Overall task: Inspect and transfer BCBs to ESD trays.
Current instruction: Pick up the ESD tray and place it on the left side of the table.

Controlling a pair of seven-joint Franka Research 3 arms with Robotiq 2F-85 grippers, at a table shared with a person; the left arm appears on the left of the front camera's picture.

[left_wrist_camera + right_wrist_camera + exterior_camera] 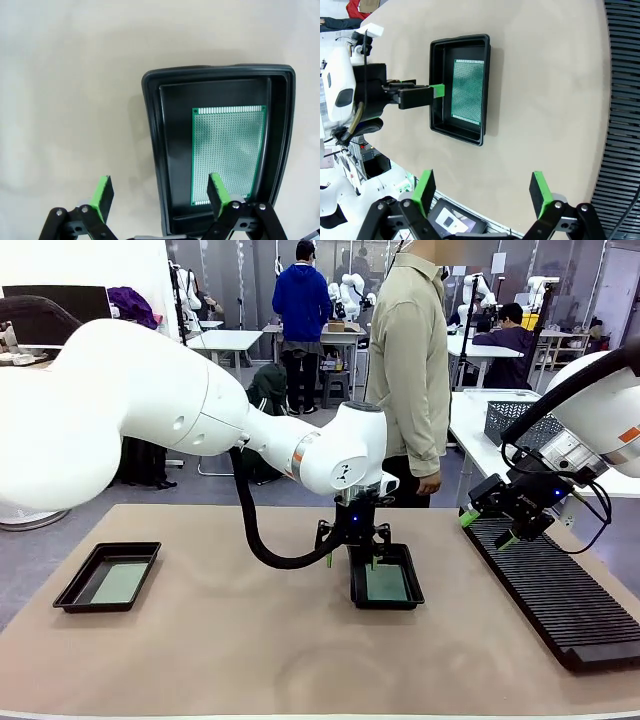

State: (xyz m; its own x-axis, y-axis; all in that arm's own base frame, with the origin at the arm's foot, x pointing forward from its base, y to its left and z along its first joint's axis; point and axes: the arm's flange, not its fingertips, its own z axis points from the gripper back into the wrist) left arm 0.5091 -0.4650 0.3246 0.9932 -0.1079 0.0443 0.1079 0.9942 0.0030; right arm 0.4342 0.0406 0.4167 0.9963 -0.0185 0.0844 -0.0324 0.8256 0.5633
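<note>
Nearest the robot's side, the tan counter (250, 640) lay bare along its front edge. A little farther in, at the left, sat a shallow black tray (108, 577) with a green board (120, 583) flat on its floor. Near the middle sat the second tray (386, 578), and a green circuit board (229, 152) lay flat inside it, toward one side of the floor; its face was a plain grid of holes, and I could read no writing on it.

The left hand (350, 558) hung low over that middle tray's near-left rim, jaws spread wide and holding nothing. In the left wrist view one green fingertip (216, 194) stood over the board, the other outside the rim over the counter.

To the right, the long black ribbed rack (555, 590) ran along the counter. The right hand (487, 528) hovered above its far end, also wide open and empty.

Beyond the counter's far edge a person in a light shirt (410, 360) stood facing sideways, one arm hanging down. A grey mesh basket (520, 422) rested on a white table behind.
</note>
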